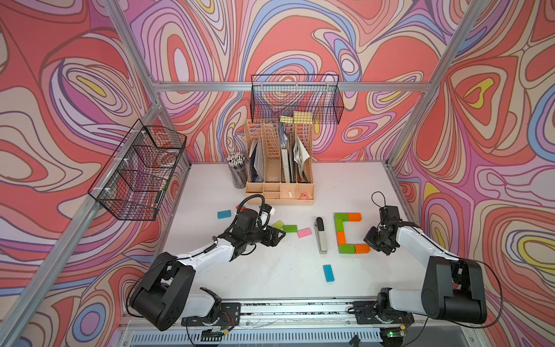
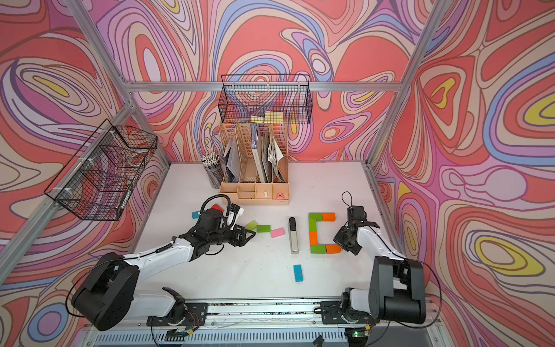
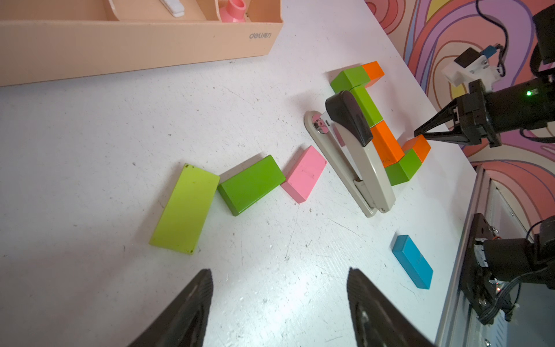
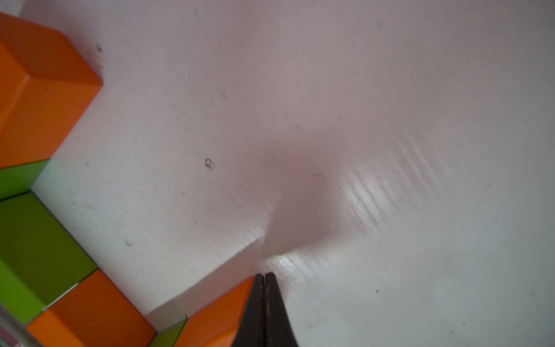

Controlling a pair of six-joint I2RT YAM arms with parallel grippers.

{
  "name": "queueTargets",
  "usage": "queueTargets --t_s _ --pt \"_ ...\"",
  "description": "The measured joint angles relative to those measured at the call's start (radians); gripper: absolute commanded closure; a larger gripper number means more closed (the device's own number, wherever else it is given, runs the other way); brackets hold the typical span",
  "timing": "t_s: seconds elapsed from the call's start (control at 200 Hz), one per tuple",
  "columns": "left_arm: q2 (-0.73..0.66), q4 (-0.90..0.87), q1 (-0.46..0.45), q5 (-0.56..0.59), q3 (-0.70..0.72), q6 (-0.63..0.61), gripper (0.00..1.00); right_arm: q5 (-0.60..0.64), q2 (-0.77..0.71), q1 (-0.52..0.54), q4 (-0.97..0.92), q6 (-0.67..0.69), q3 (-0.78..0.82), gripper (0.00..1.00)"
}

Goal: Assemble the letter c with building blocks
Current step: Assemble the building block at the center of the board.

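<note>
The letter c (image 1: pixel 340 231) lies flat on the right half of the white table (image 1: pixel 270 288) as a squared bracket of six green and orange bricks joined end to end, its open side facing the right arm. At the back of the table stands the peach desk organiser (image 1: pixel 279 192). The left gripper (image 3: pixel 279 272) hangs over bare tabletop with its fingers spread wide and nothing between them, just short of a row of loose bricks. The right gripper (image 4: pixel 264 275) has its fingers pressed together with nothing in them, the tip at the free end of the lower arm's orange brick (image 1: pixel 362 248); whether it touches cannot be told. The silver-and-black stapler (image 1: pixel 320 237) lies alongside the spine, just beside it. The lime brick (image 3: pixel 186 208), green brick (image 3: pixel 250 184) and pink brick (image 3: pixel 304 174) sit in a line, corner to corner. The near blue brick (image 1: pixel 328 272) lies alone towards the front, the far blue brick (image 1: pixel 224 214) beyond the left arm, and a red brick (image 2: pixel 216 207) shows partly behind that arm.
</note>
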State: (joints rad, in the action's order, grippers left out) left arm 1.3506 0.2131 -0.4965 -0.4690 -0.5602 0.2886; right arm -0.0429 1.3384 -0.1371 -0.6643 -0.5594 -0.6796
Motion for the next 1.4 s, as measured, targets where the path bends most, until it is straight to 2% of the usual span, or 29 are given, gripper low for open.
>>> queueTargets --t_s 0.551,0.711,0.861,0.976,1.051,1.117,1.162,1.292,1.397 --pt "0.000 0.000 0.000 0.002 0.000 0.000 0.27 0.002 0.001 0.000 -0.001 -0.001 0.006 1.00" --pt "0.000 0.000 0.000 0.002 0.000 0.000 0.27 0.037 -0.016 0.000 -0.010 -0.002 0.003 1.00" --pt "0.000 -0.001 0.000 0.007 0.000 0.000 0.27 0.068 -0.037 0.000 -0.039 0.021 -0.061 1.00" --pt "0.000 -0.002 0.000 0.016 0.000 0.000 0.27 0.030 -0.042 0.000 -0.022 0.070 -0.129 1.00" --pt "0.000 -0.008 0.000 0.033 -0.002 0.000 0.28 -0.018 -0.041 0.002 -0.005 0.107 -0.165 0.91" --pt "0.000 -0.030 0.000 0.058 -0.009 0.000 0.28 -0.053 -0.038 0.011 0.011 0.142 -0.192 0.74" --pt "0.000 -0.043 0.000 0.070 -0.017 0.000 0.28 -0.077 -0.034 0.019 0.026 0.153 -0.208 0.66" --pt "-0.015 -0.061 0.000 0.117 -0.022 0.012 0.28 -0.135 -0.014 0.067 0.063 0.193 -0.248 0.53" --pt "-0.038 -0.089 0.000 0.174 -0.024 0.029 0.27 -0.163 0.019 0.157 0.087 0.218 -0.289 0.43"
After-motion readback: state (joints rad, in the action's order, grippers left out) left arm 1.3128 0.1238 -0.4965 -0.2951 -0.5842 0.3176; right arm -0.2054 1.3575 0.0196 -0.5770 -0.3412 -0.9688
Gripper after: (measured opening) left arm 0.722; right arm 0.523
